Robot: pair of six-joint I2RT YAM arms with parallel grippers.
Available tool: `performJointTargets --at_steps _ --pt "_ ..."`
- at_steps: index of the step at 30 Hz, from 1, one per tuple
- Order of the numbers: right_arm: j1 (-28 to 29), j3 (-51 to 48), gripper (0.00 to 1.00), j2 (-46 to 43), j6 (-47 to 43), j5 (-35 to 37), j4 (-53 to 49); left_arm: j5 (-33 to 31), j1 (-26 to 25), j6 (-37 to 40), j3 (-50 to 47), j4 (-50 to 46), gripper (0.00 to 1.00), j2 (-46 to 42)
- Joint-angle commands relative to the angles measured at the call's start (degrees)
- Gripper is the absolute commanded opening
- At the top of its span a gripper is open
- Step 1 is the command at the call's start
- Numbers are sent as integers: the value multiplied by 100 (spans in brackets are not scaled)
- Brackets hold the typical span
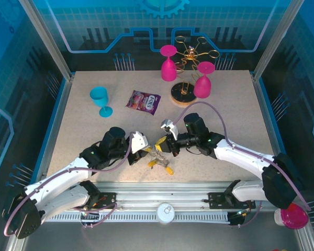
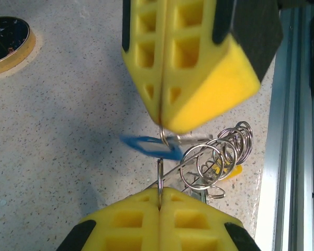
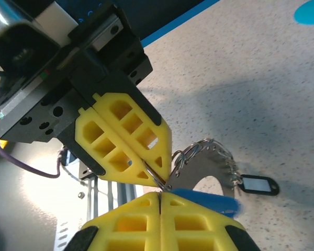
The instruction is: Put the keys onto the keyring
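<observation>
Both grippers meet tip to tip over the near middle of the table. My left gripper (image 1: 145, 151) (image 2: 160, 189) is shut on a thin metal loop at the rim of the keyring (image 3: 199, 162), a flat grey ring fringed with small split rings (image 2: 220, 151). My right gripper (image 1: 161, 143) (image 3: 160, 192) is shut on the small ring of a key with a blue tag (image 2: 146, 146) (image 3: 212, 201), right against the keyring's rim. Other keys hang from the ring, one with a dark tag (image 3: 259, 185) and one with a yellow tag (image 2: 233, 172) (image 1: 167, 168).
A teal goblet (image 1: 100, 99) and a snack packet (image 1: 144, 101) stand at the back left. Two pink goblets (image 1: 168, 63) (image 1: 203, 81) flank the gold wire rack's wooden base (image 1: 184, 94). The metal rail (image 2: 293, 157) runs along the table's near edge.
</observation>
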Motion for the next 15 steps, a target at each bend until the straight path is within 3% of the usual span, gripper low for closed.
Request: performJointTargets --at_steps 1,15 --pt "-34 137 0 87 108 -408 235 173 -29 -293 -89 392 0 18" --pt "46 191 0 173 35 -263 105 130 -47 -418 -121 487 0 60"
